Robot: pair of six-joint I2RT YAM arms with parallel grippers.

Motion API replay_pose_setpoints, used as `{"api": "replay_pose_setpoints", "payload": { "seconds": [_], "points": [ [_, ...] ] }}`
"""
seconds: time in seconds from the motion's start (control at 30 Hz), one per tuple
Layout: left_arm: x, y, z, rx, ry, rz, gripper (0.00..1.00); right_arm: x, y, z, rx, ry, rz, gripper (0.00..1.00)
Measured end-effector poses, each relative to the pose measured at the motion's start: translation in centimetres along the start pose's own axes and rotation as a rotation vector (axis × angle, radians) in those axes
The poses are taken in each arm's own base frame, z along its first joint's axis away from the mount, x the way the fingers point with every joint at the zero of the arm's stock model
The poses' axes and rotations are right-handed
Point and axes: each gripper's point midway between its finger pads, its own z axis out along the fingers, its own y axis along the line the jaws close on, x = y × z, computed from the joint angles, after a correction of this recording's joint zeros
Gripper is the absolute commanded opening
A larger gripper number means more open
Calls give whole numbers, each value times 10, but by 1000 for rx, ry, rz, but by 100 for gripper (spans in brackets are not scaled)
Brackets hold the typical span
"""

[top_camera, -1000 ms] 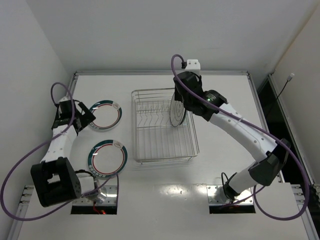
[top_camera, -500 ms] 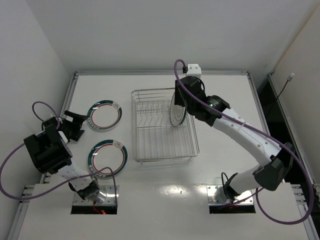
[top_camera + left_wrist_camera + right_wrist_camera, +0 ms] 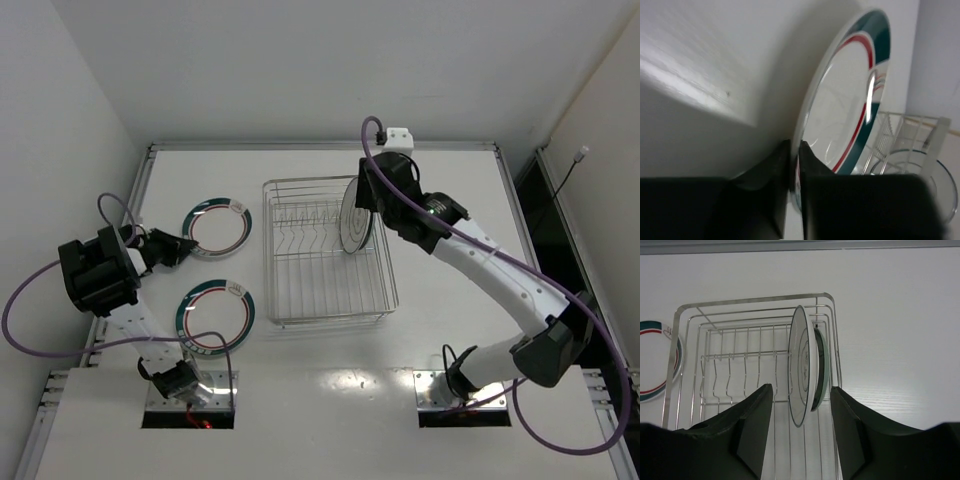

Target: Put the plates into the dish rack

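Note:
Two white plates with a dark green and red rim band lie flat left of the dish rack point(image 3: 330, 318). My left gripper point(image 3: 170, 248) is shut on the left rim of the far one point(image 3: 222, 232); up close that rim point(image 3: 850, 100) sits pinched between the fingers point(image 3: 770, 190). The near banded plate point(image 3: 215, 318) lies untouched. Two plates stand upright in the rack's right end: a larger white one point(image 3: 801, 372) and a smaller teal one point(image 3: 822, 365) behind it. My right gripper point(image 3: 801, 432) hangs open above them, one finger to each side, touching neither.
The wire rack point(image 3: 740, 302) has a row of upright dividers point(image 3: 745, 375) free to the left of the standing plates. A raised frame point(image 3: 320, 146) borders the table at the back and sides. White walls close in on the left and back.
My left arm swung round and its gripper came in low from the left, going from wide open to shut on the far banded plate's rim. My right gripper stayed by the racked plates.

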Motion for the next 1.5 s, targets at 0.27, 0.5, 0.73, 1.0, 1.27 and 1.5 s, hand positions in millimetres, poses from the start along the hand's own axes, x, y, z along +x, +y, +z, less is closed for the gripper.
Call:
{"api": "replay_pose_setpoints", "payload": {
  "seconds": [0.27, 0.5, 0.73, 1.0, 1.27, 1.5],
  "points": [
    [4, -3, 2, -54, 81, 13, 0, -1, -16, -6, 0, -7, 39, 47],
    [-24, -68, -42, 38, -81, 100, 0, 5, -6, -8, -117, -15, 87, 97],
    [0, -197, -79, 472, -63, 187, 0, 10, 13, -15, -412, -60, 216, 100],
    [152, -285, -104, 721, 296, 371, 0, 9, 78, -10, -783, -13, 280, 100],
    [194, -296, -106, 748, 398, 411, 80, 28, 85, -10, -839, 58, 311, 0],
    [102, -262, -78, 363, 144, 511, 97, 16, 24, -11, -449, -25, 220, 0]
  ]
}}
